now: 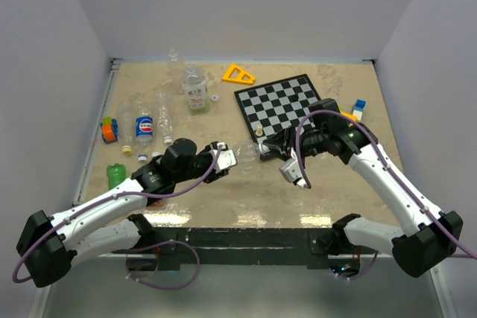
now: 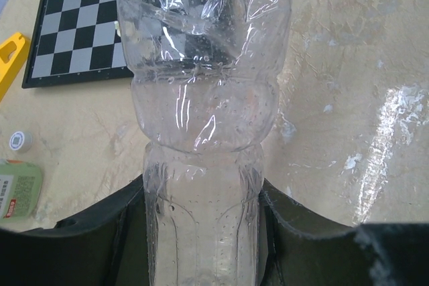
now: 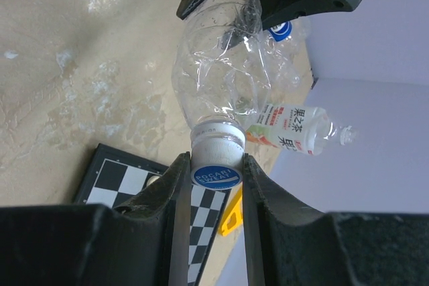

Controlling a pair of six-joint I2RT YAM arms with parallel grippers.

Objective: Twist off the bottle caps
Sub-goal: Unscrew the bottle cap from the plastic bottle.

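Holding the clear, crumpled plastic bottle (image 1: 240,156) tilted between the two arms, cap end higher, we have it well above the sand-coloured desk (image 1: 246,199), just in front of the near corner of the black-and-white chessboard (image 1: 279,102). It does not touch the desk. Our left jaws are clamped around the bottle's lower body. Our right jaws are closed on the white ribbed screw cap with a blue top (image 3: 216,159), one finger on each side of it.

We judge the bottle empty and very light. Its thin, dented wall will likely buckle or twist before the thread gives. A hold nearer the stiffer shoulder would resist the turn better, and more squeeze would only crush it. The cap is small and rigid, and its ribbed side is the right place to pinch. The glossy plastic may slip round inside our left jaws.
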